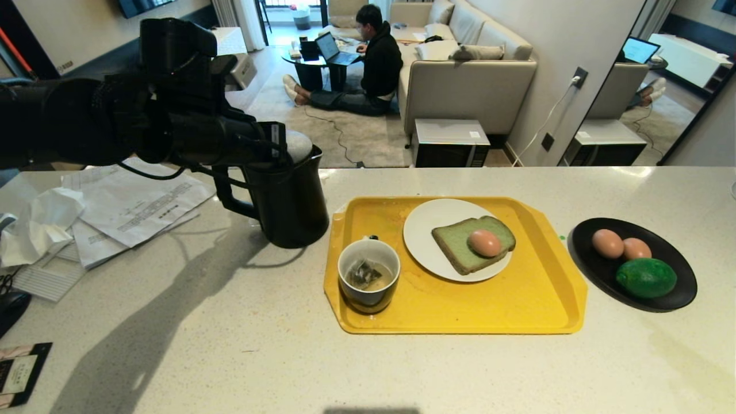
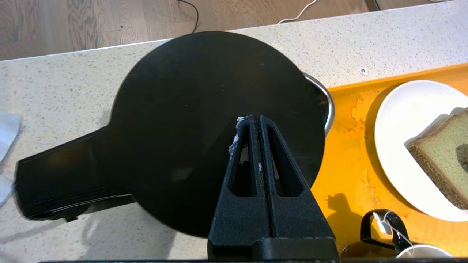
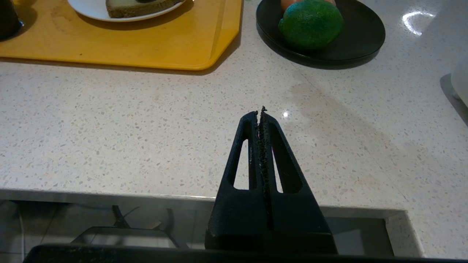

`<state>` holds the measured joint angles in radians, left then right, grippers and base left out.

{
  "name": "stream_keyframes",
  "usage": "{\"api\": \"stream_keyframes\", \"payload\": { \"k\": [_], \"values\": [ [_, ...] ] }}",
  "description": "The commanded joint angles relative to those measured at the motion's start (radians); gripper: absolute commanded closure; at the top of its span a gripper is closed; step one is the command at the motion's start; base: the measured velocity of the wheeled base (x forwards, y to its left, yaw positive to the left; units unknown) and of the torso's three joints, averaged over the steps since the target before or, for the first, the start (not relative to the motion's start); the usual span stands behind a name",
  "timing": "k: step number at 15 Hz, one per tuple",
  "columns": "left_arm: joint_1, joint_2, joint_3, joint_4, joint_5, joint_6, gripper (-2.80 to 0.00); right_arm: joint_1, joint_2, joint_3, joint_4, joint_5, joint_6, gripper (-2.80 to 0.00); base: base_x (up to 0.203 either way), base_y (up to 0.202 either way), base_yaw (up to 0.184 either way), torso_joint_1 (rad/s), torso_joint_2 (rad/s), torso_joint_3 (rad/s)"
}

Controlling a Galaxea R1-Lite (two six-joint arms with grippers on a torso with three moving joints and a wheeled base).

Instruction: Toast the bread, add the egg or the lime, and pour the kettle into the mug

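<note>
1. Right gripper (image 3: 260,111) is hovering at the counter's (image 1: 230,322) near edge, fingers pressed together, gripping nothing.
2. Mug (image 1: 368,276) is sitting at the yellow tray's (image 1: 517,310) 8 o'clock corner, a teabag inside.
3. White plate (image 1: 422,230) is lying at the tray's 12 o'clock; the bread (image 1: 457,244) is resting on it, with an egg (image 1: 485,242) on top.
4. Black dish (image 1: 673,299), at 3 o'clock of the tray, is carrying two eggs and the lime (image 1: 646,278).
5. Kettle (image 1: 290,201) is standing at 10 o'clock of the tray, upright, handle toward 9 o'clock.
6. Left gripper (image 2: 252,122) is hanging over the kettle's lid, fingers pinched together, empty.
7. Papers (image 1: 138,201) are lying at 9 o'clock of the kettle.
8. A person (image 1: 376,63) is sitting on the floor beyond the counter.
</note>
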<state>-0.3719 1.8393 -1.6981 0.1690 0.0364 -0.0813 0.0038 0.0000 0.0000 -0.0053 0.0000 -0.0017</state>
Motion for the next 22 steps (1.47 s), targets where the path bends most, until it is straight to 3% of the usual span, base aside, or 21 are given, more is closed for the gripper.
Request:
{"api": "stream_keyframes", "payload": {
  "k": [1, 14, 22],
  "values": [
    [-0.002, 0.009, 0.003, 0.003, 0.002, 0.000, 0.00, 0.001, 0.000, 0.001, -0.001, 0.000, 0.000, 0.00, 0.000, 0.000, 0.000, 0.000, 0.00, 0.000],
    [-0.018, -0.005, 0.033, 0.004, 0.010, 0.002, 0.00, 0.001, 0.000, 0.001, -0.001, 0.000, 0.000, 0.00, 0.000, 0.000, 0.000, 0.000, 0.00, 0.000],
    [0.006, -0.252, 0.023, 0.027, 0.013, 0.080, 0.00, 0.001, 0.000, 0.000, -0.001, 0.000, -0.001, 0.00, 0.000, 0.000, 0.000, 0.000, 0.00, 0.000]
  ]
}}
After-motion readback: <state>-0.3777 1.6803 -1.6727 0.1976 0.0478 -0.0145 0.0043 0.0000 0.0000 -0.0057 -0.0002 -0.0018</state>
